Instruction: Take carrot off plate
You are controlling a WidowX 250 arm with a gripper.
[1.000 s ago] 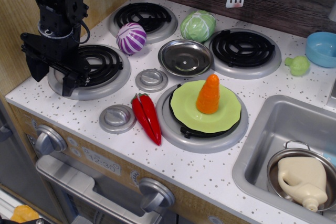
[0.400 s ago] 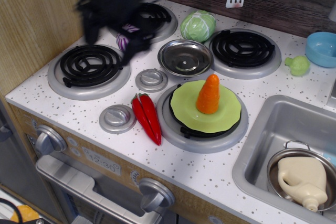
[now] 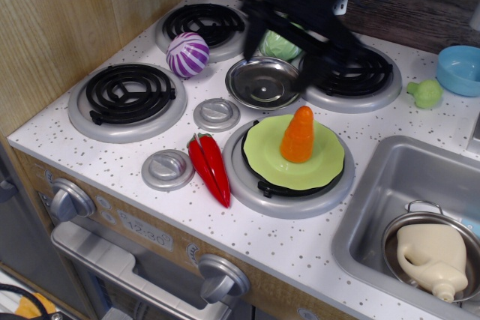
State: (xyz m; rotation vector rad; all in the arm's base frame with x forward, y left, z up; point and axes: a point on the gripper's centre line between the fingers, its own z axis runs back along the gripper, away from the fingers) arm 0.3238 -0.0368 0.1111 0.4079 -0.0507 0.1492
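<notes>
The orange carrot (image 3: pixel 298 135) stands upright on the lime-green plate (image 3: pixel 267 164), which lies on the front right burner. My black gripper (image 3: pixel 279 60) is blurred by motion and hangs above the silver dish and the back right burner, behind the plate and well above the carrot. Its two fingers are spread wide with nothing between them. The gripper is not touching the carrot or the plate.
A silver metal dish (image 3: pixel 264 84) sits just behind the plate, and a green cabbage (image 3: pixel 283 44) is partly hidden by the gripper. A purple-white ball (image 3: pixel 187 55), two red chili peppers (image 3: pixel 210 167), a blue bowl (image 3: pixel 459 70) and a sink (image 3: pixel 375 185) holding a pot also show.
The gripper has swept from over the front left burner, past the back left burner, to above the silver dish behind the plate. The carrot and plate have not moved.
</notes>
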